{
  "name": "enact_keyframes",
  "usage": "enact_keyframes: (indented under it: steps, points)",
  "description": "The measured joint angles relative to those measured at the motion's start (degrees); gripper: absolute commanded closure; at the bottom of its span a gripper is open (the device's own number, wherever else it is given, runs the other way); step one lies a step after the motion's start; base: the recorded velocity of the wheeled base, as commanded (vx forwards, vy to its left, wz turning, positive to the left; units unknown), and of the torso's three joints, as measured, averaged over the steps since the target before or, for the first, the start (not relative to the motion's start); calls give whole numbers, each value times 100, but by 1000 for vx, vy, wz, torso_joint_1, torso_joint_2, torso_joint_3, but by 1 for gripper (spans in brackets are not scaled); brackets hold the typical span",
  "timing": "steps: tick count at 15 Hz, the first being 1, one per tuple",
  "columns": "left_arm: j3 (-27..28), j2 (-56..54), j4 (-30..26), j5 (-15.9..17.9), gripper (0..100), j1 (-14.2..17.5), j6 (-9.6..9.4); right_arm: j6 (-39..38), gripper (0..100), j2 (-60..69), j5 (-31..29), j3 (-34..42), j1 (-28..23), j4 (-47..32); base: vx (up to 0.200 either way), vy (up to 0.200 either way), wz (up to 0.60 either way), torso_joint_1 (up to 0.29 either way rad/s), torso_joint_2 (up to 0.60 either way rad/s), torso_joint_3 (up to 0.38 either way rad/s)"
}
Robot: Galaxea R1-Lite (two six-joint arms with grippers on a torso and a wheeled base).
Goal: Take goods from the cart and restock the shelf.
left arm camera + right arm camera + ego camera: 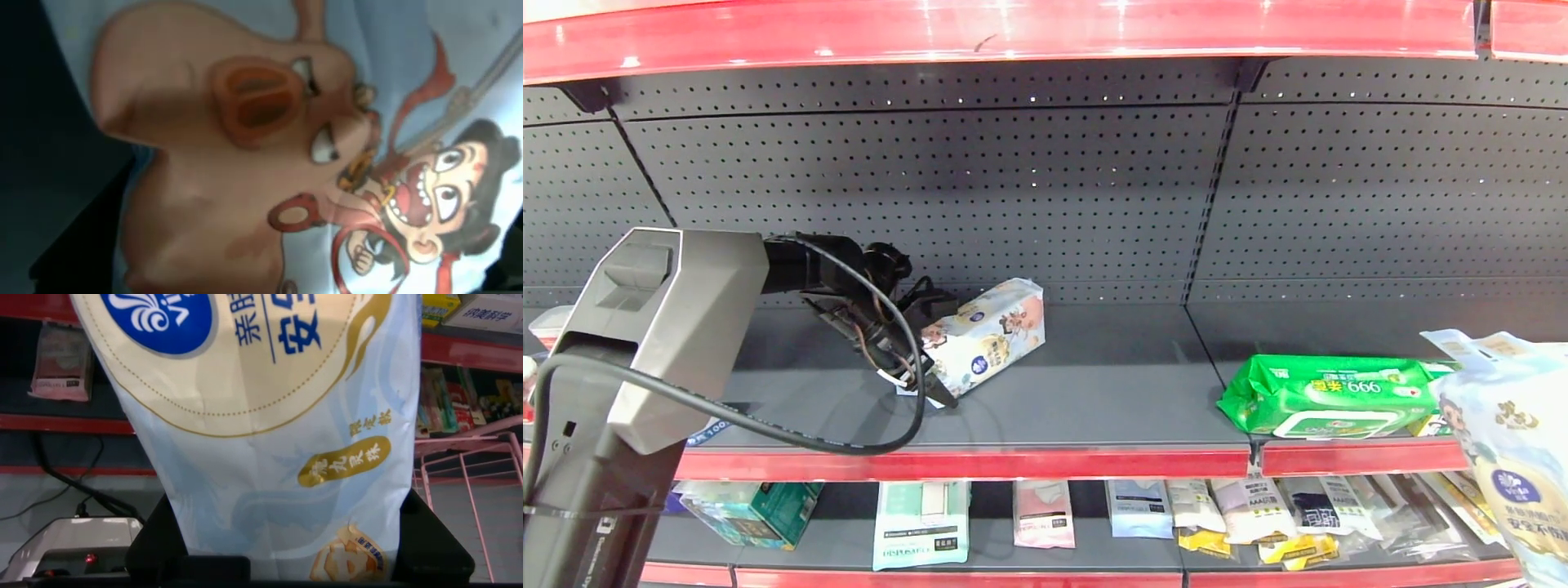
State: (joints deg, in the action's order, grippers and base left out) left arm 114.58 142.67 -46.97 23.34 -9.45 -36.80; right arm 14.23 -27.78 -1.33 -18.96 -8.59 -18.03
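Left gripper (929, 369): open at one end of the cartoon-printed pack (990, 333), which is tilted on the grey shelf (1111, 384), left bay.
Right gripper (282, 547): clamped on the pale blue bag (261, 457), which is in front of the shelf's right end.
Bag label: round blue emblem, gold band.
Green wipes pack (1327, 396): lying flat, right bay.

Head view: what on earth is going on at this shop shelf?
A robot is restocking. Its left jaws are open at a white cartoon-printed soft pack, tilted on the grey metal shelf. Its right jaws hold a second, pale blue-and-white printed bag off to the right, in front of the shelf. A green plastic pack of wipes already lies on the shelf.
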Motion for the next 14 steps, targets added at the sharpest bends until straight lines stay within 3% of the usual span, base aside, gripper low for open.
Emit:
enact_keyframes:
  steps: [14]
  points:
    - [2, -483, 312, 71, 0, -48, 82, -2, 100, 52, 0, 22, -2, 2, 0, 0, 0, 0, 0, 0]
